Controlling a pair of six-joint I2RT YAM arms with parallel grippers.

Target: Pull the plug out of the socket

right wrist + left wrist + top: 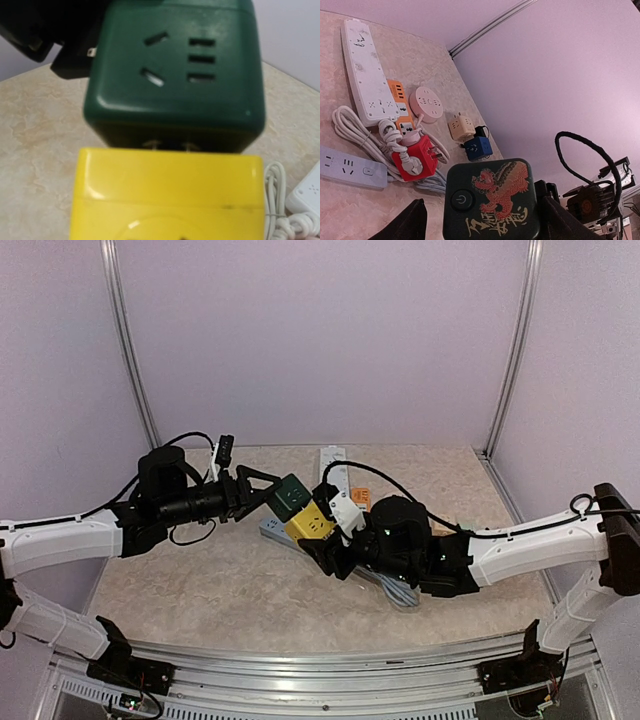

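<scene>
While the right arm holds the pair up off the table (200, 580), the yellow plug cube (170, 195) sits against one face of the green socket cube (175, 75). Right wrist view: thin gap between them, two metal prongs (151, 145) showing in it, so the plug is not seated flush. Whether the prongs have cleared the slots, can't tell.

Left gripper (276, 494) is part open around the green socket cube, one dark finger on each side (410, 222). The cube's face toward the left gripper shows a power button and a red-gold lion print. Right gripper (320, 540) is pinching the yellow plug cube. Its fingers are out of frame in its own wrist view, but the top view shows the cube at its tip.

The pair hangs mid-table, between the two arms.

On the table behind it:
- long white power strip (367, 75) at the far side
- orange adapter (400, 97) beside it
- round pink socket (426, 101) near the orange adapter
- red cube (417, 157) with a white plug in it
- beige cube (461, 126) and blue cube (478, 147), close together
- grey strip (350, 167) lying flat
- coiled white cable (350, 127) running among them
</scene>
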